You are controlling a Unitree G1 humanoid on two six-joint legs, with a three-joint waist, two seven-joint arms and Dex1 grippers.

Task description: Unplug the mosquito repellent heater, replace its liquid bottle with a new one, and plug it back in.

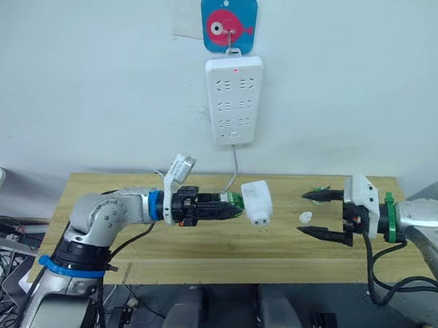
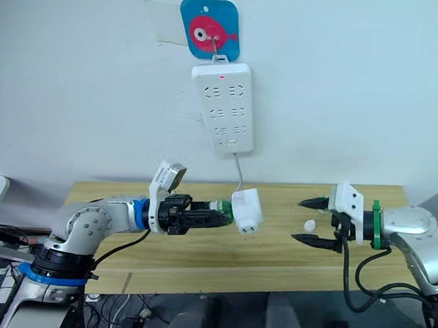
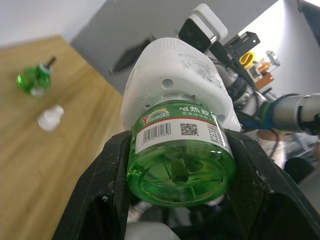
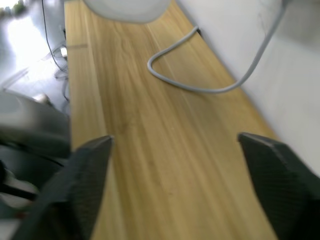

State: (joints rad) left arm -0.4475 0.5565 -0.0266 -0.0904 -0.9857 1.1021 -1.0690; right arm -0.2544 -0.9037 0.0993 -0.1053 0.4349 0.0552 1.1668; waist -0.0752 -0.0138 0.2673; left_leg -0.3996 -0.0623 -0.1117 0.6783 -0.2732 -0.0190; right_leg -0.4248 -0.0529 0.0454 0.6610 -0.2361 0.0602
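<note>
Mosquito repellent heater (image 1: 257,203) is sitting on the green bottle (image 3: 177,160) pinched by the left gripper (image 1: 230,206), while the right gripper (image 1: 314,211) is hanging spread beside a white cap (image 1: 305,217).

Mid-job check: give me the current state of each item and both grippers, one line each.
mosquito repellent heater: unplugged, held above the table, green bottle fitted.
green bottle: clamped in the left gripper.
left gripper: shut on the green bottle.
right gripper: open, empty.
second green bottle: on the table, uncapped, apart from both grippers.
white cap: loose on the table.
power strip: hanging on the wall, sockets empty.
</note>
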